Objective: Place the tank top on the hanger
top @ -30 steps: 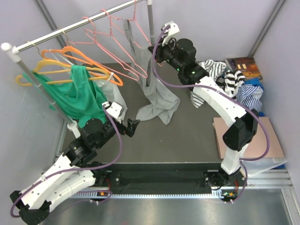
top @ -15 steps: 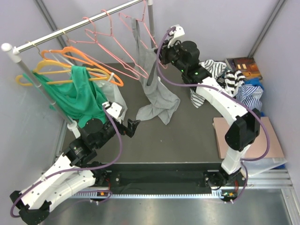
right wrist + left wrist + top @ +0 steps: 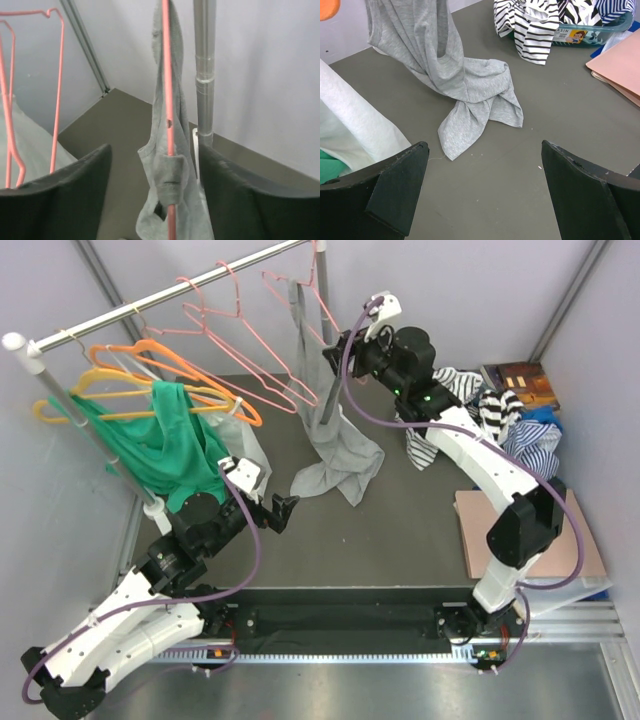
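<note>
The grey tank top [image 3: 338, 448] hangs by a strap from a pink wire hanger [image 3: 320, 310] at the right end of the rail, its lower part heaped on the dark table. In the right wrist view the strap [image 3: 171, 175] is wrapped round the hanger wire [image 3: 167, 75]. My right gripper [image 3: 154, 150] is open; wire and strap stand in the gap, touching neither finger. It is raised beside the hanger [image 3: 347, 348]. My left gripper [image 3: 485, 150] is open and empty, well above the table [image 3: 284, 510], short of the tank top's hem [image 3: 470, 85].
The rail's upright pole [image 3: 205, 65] stands just right of the hanger. Two more pink hangers [image 3: 230, 330] hang to its left. Orange and yellow hangers carry a green garment [image 3: 160, 445] and a pale one [image 3: 247, 445]. Striped clothes [image 3: 485, 405], a book [image 3: 520, 380], a board [image 3: 545, 540] lie right.
My right gripper has opened and let go of the hanger and strap, drawing back a little to the right. The hanger has swung slightly right. The left arm has not moved.
</note>
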Tool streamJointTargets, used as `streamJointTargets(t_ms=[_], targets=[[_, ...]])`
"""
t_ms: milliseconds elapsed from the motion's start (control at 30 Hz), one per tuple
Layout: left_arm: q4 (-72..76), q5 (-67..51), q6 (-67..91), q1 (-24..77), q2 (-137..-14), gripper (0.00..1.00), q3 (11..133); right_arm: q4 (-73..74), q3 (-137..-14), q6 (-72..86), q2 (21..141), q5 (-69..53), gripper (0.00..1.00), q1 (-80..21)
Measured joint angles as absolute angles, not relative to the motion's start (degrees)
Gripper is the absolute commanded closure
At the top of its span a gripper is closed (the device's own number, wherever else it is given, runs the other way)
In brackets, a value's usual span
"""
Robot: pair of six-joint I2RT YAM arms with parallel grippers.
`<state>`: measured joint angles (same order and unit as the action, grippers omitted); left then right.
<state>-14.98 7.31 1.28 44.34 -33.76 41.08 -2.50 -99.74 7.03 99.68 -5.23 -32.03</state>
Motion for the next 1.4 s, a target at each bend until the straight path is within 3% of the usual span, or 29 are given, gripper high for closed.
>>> streamJointTargets(t_ms=[33,67,433,733,1067,1400], targets=[[-15.0,7.3,1.3,44.3,-33.8,0.01,41.1,-2.4,-99.7,6.5,99.4,-5.7,0.05,-32.0],[-15.0,7.3,1.3,44.3,-33.6,0.01,41.1,-2.3,-99.7,6.2,99.1,-6.1,0.00,-32.0],[-16.3,13.0,1.4,44.3,-28.9,0.01,41.0,-0.7,-91.4,2.3,85.4,-4.6,0.00,-32.0],[-20.8,26.0,6.9,44.3,-21.5,0.01,41.0,1.5,-63.2,2.1,55.2,3.9,0.00,-31.8],[-26.5,33.4,13.5,44.3,-16.4,0.01,41.0,14.8,-36.7,9.3,31.8,13.9,0.00,-31.8],[-27.8,36.3,14.7,44.3,-17.8,0.01,41.0,18.5,-33.4,14.6,27.4,17.4,0.00,-31.8]])
